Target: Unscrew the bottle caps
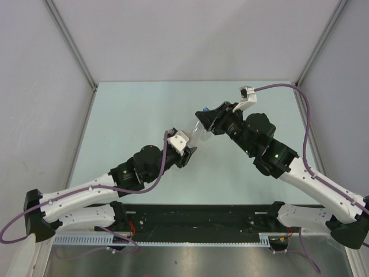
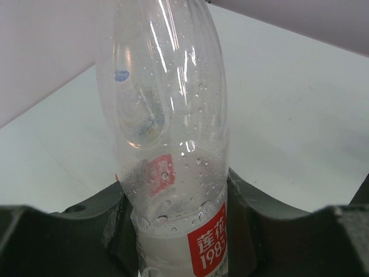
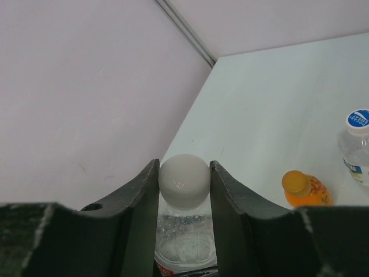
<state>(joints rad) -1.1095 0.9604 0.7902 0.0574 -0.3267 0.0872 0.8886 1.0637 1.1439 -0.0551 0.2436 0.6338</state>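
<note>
Left gripper [image 2: 176, 193], nearest the arm bases: fingers [image 2: 57, 242] set narrow, clamped on the lower body of the slim clear plastic bottle with red label [image 2: 173, 115], one finger on each side at label height. Droplets on the inside of the bottle wall.

The slim bottle runs from this grip away toward the right gripper [image 3: 183, 173]. Cannot tell whether it touches the pale green tabletop [image 1: 132, 115].

At the slim bottle's far end the plain whitish round plastic cap [image 3: 183, 180] sits on the neck. It is pinched between the right gripper's dark fingers [image 3: 147, 199], and both touch its sides.

Beyond the slim bottle, well apart from it, two bottles stand on the tabletop:
- squat orange plastic bottle [image 3: 314, 193], orange round cap [image 3: 295, 181] on;
- near it, clear plastic bottle with blue label [image 3: 353, 153], white round cap with blue mark [image 3: 358, 119] on.

Neither gripper touches these two.
</note>
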